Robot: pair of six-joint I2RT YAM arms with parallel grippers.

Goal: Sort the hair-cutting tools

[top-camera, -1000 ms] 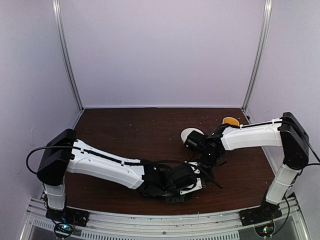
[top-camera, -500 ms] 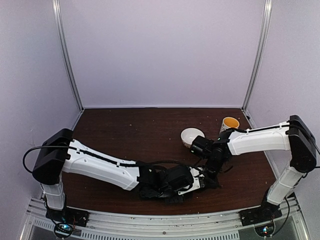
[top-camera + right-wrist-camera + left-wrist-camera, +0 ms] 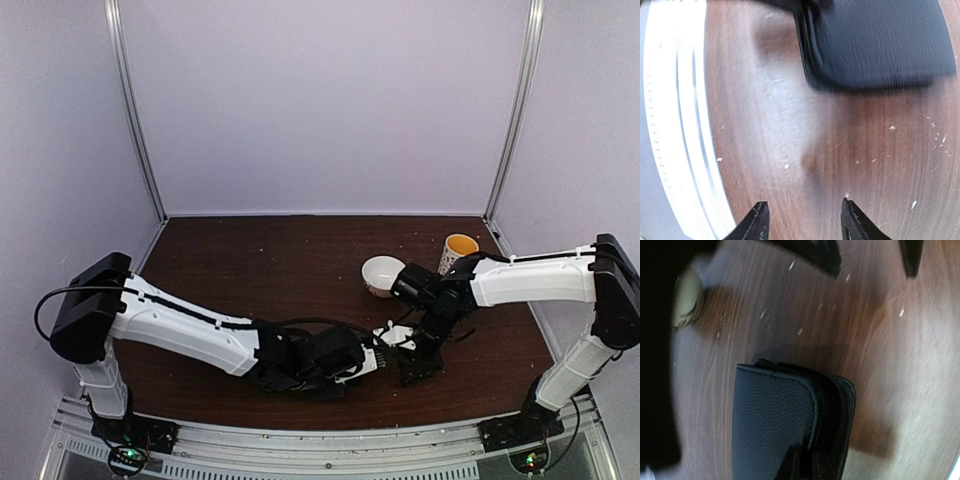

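Our left gripper (image 3: 380,352) is clamped on the black case (image 3: 785,420) at the counter's (image 3: 260,260) 6 o'clock edge. Our right gripper (image 3: 805,222) hangs with jaws apart beside the case. We cannot make out the scissors.

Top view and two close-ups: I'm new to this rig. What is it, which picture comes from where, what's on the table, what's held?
It is two white robot arms bolted at the near edge of the table, each ending in a two-finger gripper. The wide picture looks down from above and behind: left arm on the left, right arm on the right. The close-ups come from cameras on the wrists. On it stand a white bowl and a yellow cup; a black case lies near the grippers. The left gripper is shut and seems to pinch the case. The right gripper is open and empty. No scissors show clearly.
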